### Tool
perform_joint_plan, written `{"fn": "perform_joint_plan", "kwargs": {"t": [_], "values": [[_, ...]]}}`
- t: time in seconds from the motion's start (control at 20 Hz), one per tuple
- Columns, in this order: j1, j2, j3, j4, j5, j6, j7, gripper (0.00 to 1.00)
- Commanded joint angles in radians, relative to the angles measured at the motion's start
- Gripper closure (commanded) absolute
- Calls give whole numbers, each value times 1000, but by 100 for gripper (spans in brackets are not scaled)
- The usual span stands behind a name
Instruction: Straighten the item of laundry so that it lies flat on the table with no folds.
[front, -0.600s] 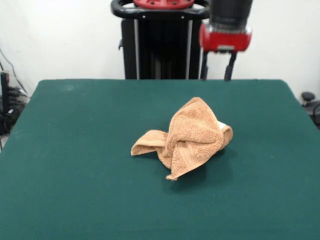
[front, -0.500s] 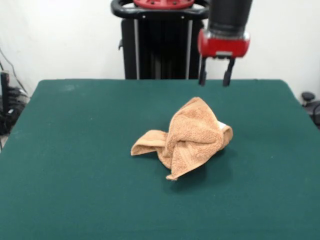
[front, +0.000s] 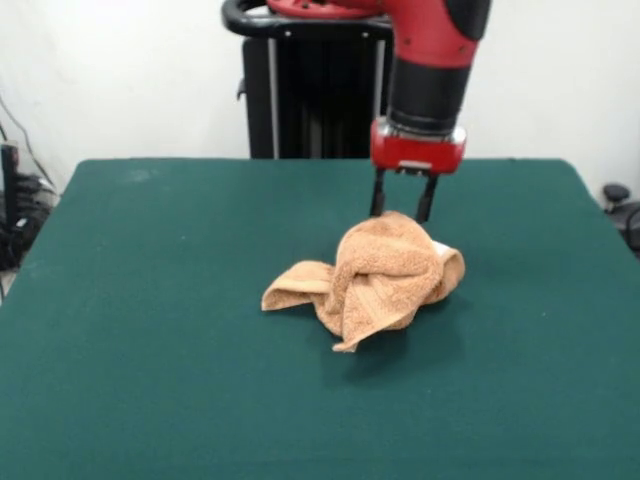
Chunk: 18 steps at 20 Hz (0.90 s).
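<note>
Towel (front: 375, 280) near table (front: 150, 330) centre, slightly right — bunched in twisted heap, one tail trailing left, corner pointing near edge. Nothing flattened yet; every fold left to undo. Gripper (front: 401, 212) directly over heap's far top, fingers apart, straddling topmost ridge; tips at fabric level, likely touching but contact hard to confirm from this angle — no cloth pinched that shows. Grasp and spreading both remain. Count: one towel, one table, one arm, one gripper.

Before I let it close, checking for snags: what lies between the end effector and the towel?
Nothing. In the front view the open end effector stands at the top of the crumpled towel; no other thing shows between them.
</note>
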Motion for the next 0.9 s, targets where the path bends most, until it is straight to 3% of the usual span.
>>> {"fn": "perform_joint_plan", "kwargs": {"t": [0.05,0.45,0.75,0.9], "values": [[-31,111,106,-47,85,-145,318,0],[-45,180,134,-51,106,-241,327,0],[-22,165,123,-25,104,-329,342,0],[-50,139,147,-14,97,-284,329,0]]}}
